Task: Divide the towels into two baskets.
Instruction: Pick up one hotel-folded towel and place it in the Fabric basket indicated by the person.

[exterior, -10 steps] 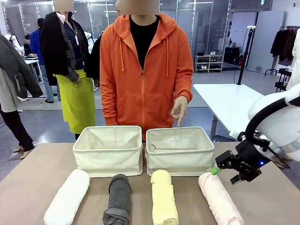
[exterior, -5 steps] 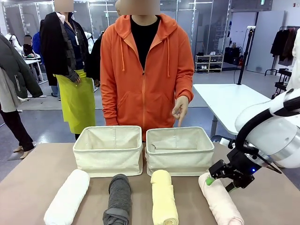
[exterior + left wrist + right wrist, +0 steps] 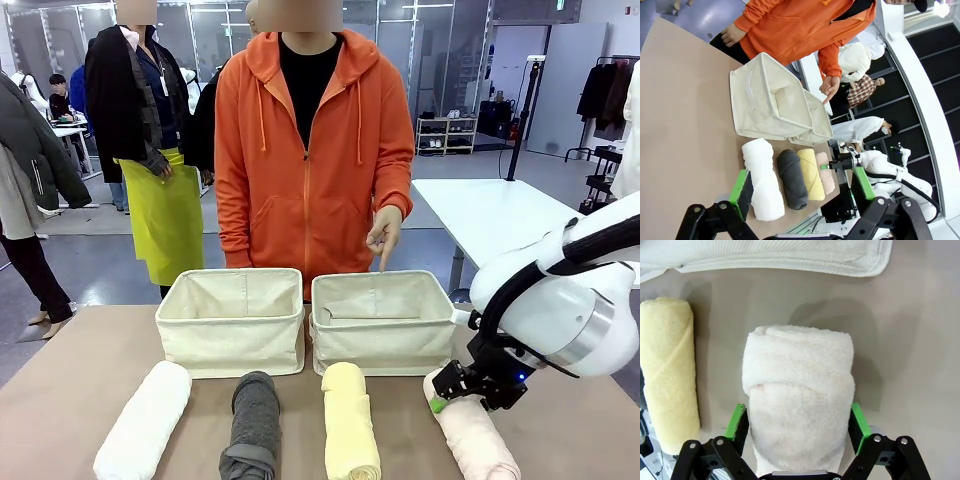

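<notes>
Four rolled towels lie in a row at the table's near edge: white [image 3: 145, 420], dark grey [image 3: 255, 420], pale yellow [image 3: 350, 430] and pale pink [image 3: 478, 445]. Behind them stand two cream baskets, left [image 3: 232, 320] and right [image 3: 385, 325], both with nothing inside. My right gripper [image 3: 440, 395] is down over the far end of the pink towel [image 3: 797, 390]. Its jaws straddle the roll, the green pads at its sides, and the roll is not squeezed. My left gripper [image 3: 802, 185] hangs open high above the table, holding nothing.
A person in an orange hoodie stands at the far side, one hand [image 3: 382, 232] pointing a finger down at the right basket. The yellow towel [image 3: 667, 375] lies close beside the pink one. A basket wall [image 3: 780, 257] stands just past the pink towel's end.
My right gripper has moved left and down from beside the right basket onto the pink towel's far end, and its jaws have narrowed around the roll. The towels and baskets have stayed put.
</notes>
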Controlling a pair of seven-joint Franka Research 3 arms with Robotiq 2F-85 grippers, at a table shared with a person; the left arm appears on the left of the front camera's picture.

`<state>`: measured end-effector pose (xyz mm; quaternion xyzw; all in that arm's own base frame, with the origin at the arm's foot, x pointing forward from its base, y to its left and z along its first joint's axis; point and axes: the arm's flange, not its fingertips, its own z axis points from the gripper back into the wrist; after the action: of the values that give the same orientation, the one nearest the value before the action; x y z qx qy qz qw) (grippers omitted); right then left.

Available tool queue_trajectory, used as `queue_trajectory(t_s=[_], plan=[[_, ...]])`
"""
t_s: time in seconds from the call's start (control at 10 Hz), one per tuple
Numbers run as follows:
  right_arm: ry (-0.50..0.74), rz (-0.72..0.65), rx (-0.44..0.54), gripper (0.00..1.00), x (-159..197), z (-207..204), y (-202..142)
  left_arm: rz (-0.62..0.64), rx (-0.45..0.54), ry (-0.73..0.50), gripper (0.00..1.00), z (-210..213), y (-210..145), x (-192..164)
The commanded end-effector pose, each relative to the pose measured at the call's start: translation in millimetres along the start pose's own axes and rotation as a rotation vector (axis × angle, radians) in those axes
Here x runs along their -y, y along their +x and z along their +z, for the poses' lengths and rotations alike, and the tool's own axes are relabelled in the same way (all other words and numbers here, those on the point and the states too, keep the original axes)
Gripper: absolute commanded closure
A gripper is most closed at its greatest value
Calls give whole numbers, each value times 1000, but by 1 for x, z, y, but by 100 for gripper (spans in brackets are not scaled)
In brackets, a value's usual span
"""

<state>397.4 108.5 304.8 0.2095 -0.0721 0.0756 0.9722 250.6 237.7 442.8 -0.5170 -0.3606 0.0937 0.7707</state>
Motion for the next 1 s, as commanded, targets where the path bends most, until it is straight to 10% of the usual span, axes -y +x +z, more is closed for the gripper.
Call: queue_trajectory(t_s=[0.0, 0.5, 0.9], plan=[[-60, -9, -1, 17, -6, -2, -51, -12, 17, -24, 0, 2, 2, 0], [-54, 5, -5, 68, -16, 11, -49, -12, 17, -24, 0, 2, 2, 0], [-111, 224, -18, 68, -71, 75, -32, -12, 17, -24, 0, 2, 2, 0]])
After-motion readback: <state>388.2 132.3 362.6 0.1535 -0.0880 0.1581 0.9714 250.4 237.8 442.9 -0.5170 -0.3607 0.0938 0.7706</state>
